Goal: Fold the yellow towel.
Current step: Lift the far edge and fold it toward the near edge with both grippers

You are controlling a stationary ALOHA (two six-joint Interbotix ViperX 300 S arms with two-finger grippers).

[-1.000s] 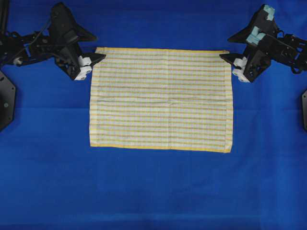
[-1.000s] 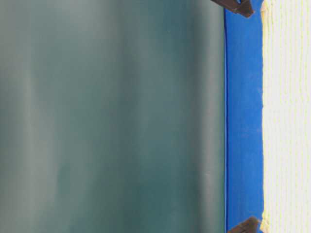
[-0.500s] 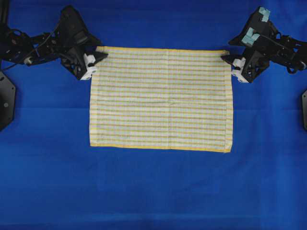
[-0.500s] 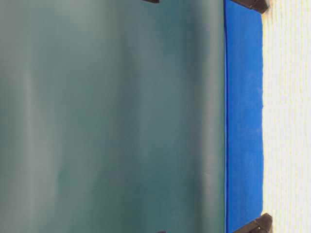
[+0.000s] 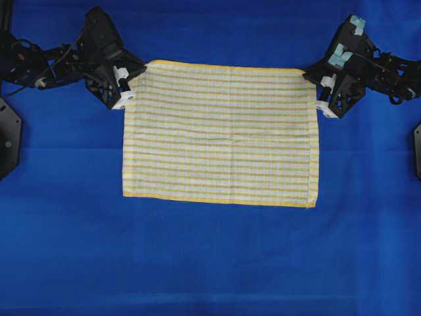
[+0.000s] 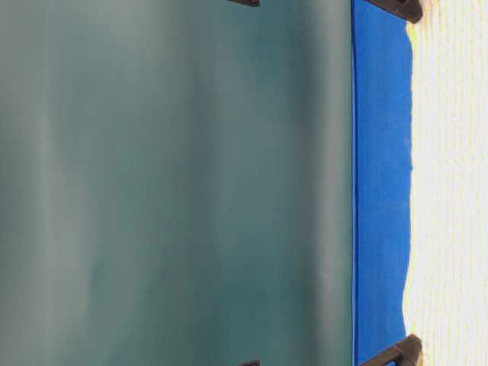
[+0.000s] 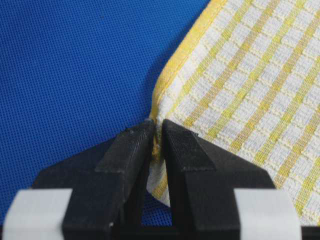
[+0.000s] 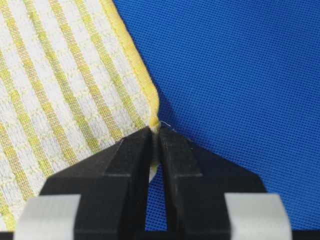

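Corners of yellow towel (image 5: 221,133) now pinched: left tool (image 7: 156,145) and right tool (image 8: 154,145), spread a second ago, pressed onto far corners. Towel flat on blue desk (image 5: 210,263), far edge slightly drawn in. Lift-and-fold judged next.

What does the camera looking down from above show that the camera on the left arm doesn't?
Only the overhead view shows the whole yellow towel spread on the blue table covering, with the right gripper at its other far corner and both arms reaching in from the sides. Only the left wrist view shows, close up, the left gripper with its jaws pinched together on the towel's hemmed corner, the cloth lifting slightly there. Both show the checked towel, the blue covering and the left gripper at its corner.
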